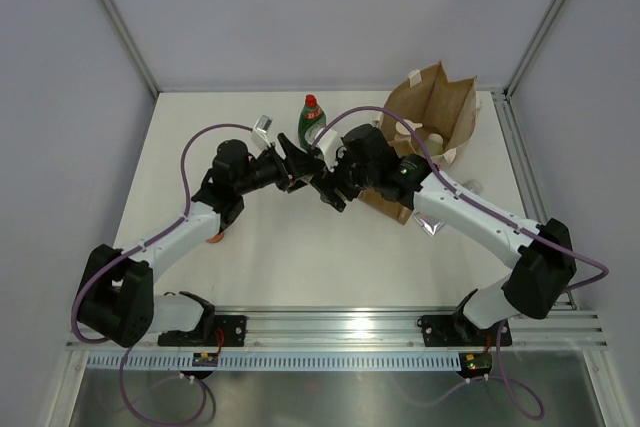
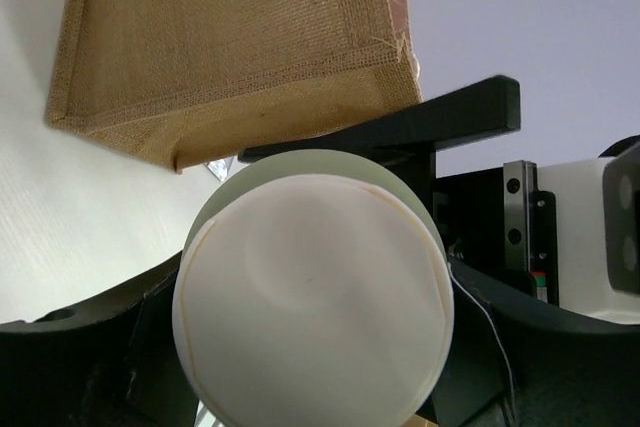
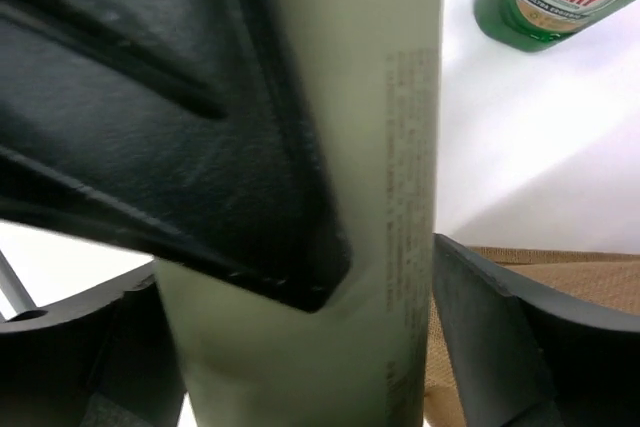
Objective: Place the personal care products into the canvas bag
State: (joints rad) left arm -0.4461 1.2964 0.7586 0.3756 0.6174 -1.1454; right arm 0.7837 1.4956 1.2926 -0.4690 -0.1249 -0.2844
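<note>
Canvas bag (image 1: 440, 107): upright, mouth open, far right of table.
Left gripper (image 1: 298, 169): clenched across pale bottle (image 2: 315, 297), beside the bag.
Right gripper (image 1: 330, 185): astride same bottle; grip impossible to tell.
Pale bottle: probably light, stiff, slippery plastic; best taken mid-body, clear of other fingers.

White table top (image 1: 300, 257) lies under the left gripper (image 1: 303, 167) and right gripper (image 1: 332, 183), spreading out on all sides of them. Grey wall panels (image 1: 330, 7) stand on the far side of both and out to either flank. Metal frame posts (image 1: 115, 19) rise at the far corners. Aluminium rail (image 1: 340, 320) sits well behind the grippers at the near edge, with a toothed strip (image 1: 350, 359) just behind it.
</note>
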